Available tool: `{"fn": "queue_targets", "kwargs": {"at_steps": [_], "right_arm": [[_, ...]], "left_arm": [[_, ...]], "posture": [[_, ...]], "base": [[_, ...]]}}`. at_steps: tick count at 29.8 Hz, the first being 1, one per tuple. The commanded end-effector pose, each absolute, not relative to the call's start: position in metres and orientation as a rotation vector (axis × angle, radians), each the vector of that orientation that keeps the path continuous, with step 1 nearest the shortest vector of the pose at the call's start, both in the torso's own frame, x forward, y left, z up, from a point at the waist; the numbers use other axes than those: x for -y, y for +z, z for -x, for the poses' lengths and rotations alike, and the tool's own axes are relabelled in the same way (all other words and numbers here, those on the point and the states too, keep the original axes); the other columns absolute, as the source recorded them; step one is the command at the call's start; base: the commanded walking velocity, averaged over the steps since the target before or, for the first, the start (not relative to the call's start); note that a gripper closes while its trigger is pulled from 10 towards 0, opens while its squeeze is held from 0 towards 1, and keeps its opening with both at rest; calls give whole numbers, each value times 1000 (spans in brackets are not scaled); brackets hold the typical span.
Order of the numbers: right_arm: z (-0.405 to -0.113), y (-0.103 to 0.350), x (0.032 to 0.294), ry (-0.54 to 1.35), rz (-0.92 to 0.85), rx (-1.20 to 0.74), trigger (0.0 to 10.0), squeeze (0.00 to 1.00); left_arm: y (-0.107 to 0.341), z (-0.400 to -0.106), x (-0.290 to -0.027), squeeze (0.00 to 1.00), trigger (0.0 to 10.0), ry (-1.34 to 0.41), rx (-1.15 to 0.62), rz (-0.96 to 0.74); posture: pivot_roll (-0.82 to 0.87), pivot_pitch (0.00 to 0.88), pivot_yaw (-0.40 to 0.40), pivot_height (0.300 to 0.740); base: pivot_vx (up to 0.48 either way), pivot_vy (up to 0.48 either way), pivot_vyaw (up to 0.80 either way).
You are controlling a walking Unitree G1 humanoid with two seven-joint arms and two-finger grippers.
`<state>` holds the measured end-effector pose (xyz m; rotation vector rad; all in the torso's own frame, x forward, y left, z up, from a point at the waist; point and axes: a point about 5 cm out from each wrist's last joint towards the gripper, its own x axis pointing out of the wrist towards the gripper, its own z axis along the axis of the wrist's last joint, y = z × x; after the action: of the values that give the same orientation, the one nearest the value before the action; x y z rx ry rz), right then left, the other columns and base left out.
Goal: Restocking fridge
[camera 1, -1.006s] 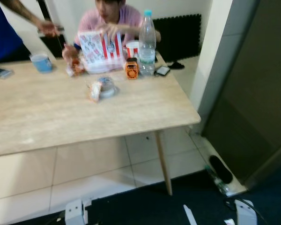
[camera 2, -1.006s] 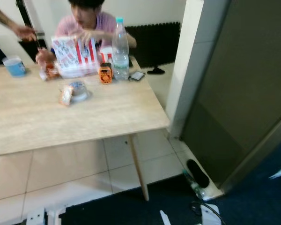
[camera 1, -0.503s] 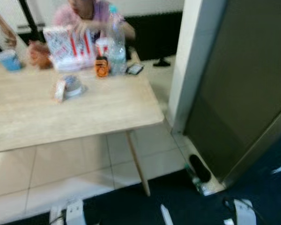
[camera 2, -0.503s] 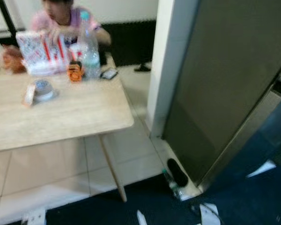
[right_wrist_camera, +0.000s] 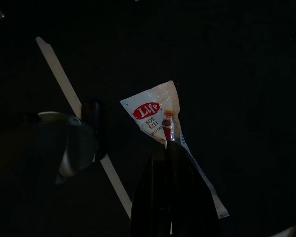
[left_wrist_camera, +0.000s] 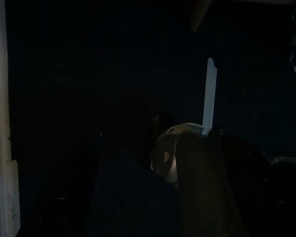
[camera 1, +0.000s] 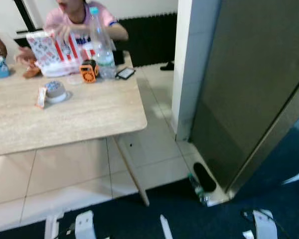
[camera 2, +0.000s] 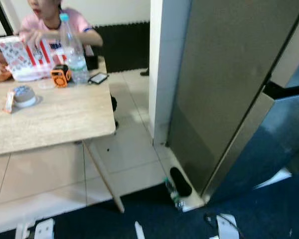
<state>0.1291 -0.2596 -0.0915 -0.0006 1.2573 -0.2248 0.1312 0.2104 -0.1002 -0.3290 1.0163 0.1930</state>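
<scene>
The fridge [camera 1: 249,89] is a tall grey steel box on the right, beside a white pillar [camera 1: 189,59]; its door looks closed, with a dark seam across it [camera 2: 284,89]. In the right wrist view my right gripper [right_wrist_camera: 168,145] is shut on a white sauce sachet [right_wrist_camera: 155,111] with a red "Life" label, which hangs over the dark floor. My left arm hangs idle, and its wrist view is very dark.
A light wooden table [camera 1: 89,114] stands to the left, with a water bottle [camera 1: 102,50], an orange gadget [camera 1: 88,70] and snack boxes on it. A person in a pink top [camera 1: 74,15] sits behind it. A small bottle [camera 1: 197,183] lies by the fridge's foot. A white strip [camera 1: 164,226] lies on the dark blue carpet.
The camera has swung to the right: the table has slid to the left of the picture and the fridge takes up more of it. No object has visibly moved.
</scene>
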Motion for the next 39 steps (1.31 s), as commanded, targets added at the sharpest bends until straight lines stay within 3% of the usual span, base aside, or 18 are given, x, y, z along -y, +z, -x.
{"fn": "queue_targets", "kwargs": {"at_steps": [1, 39], "right_arm": [[-134, -91, 258, -220, -7, -1243, 10000, 0], [-133, -91, 257, -214, -1, -1246, 10000, 0]], "left_arm": [[-101, -129, -212, 0, 10000, 199, -1027, 325], [-101, -129, -210, 0, 10000, 182, -1031, 322]], "posture": [[-4, 0, 23, 740], [-3, 0, 28, 740]], "base": [[0, 0, 0], [0, 0, 0]]}}
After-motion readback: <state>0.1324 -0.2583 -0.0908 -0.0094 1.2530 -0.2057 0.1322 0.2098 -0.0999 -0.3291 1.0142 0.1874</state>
